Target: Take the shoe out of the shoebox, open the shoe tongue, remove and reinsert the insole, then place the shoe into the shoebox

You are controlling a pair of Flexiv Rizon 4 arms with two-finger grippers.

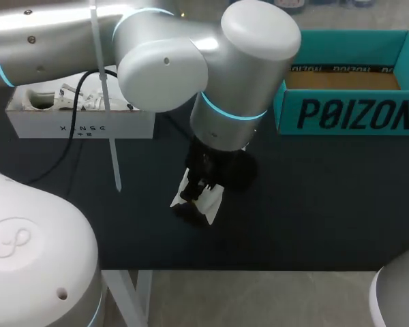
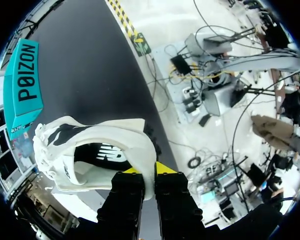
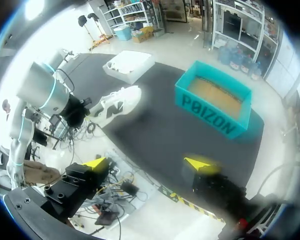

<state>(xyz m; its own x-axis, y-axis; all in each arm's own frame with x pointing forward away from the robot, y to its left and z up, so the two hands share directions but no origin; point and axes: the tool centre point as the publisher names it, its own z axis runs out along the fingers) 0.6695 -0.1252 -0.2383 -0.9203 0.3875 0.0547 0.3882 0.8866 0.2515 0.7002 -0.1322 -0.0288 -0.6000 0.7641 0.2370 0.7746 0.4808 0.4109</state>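
Pinching the shoe's [image 2: 115, 127] heel rim, the left gripper [image 2: 149, 171] has its jaws pressed onto it, the toe stretching ahead toward the teal box [image 2: 25, 85]. The right gripper [image 3: 150, 164] hangs spread, with shoe and box well ahead of it.

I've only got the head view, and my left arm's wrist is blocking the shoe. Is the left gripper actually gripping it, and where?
Observer: Yes. The left wrist view shows the left gripper shut on the white shoe, with one finger inside and one outside the heel rim.
Operator: Is the insole in the shoe?
Observer: Yes. A dark insole with white print lies inside the opening.
Operator: And my right gripper? It's out of my frame.
Observer: The right gripper is open and empty. It is held back by the near edge of the table, facing the shoe and the teal shoebox.
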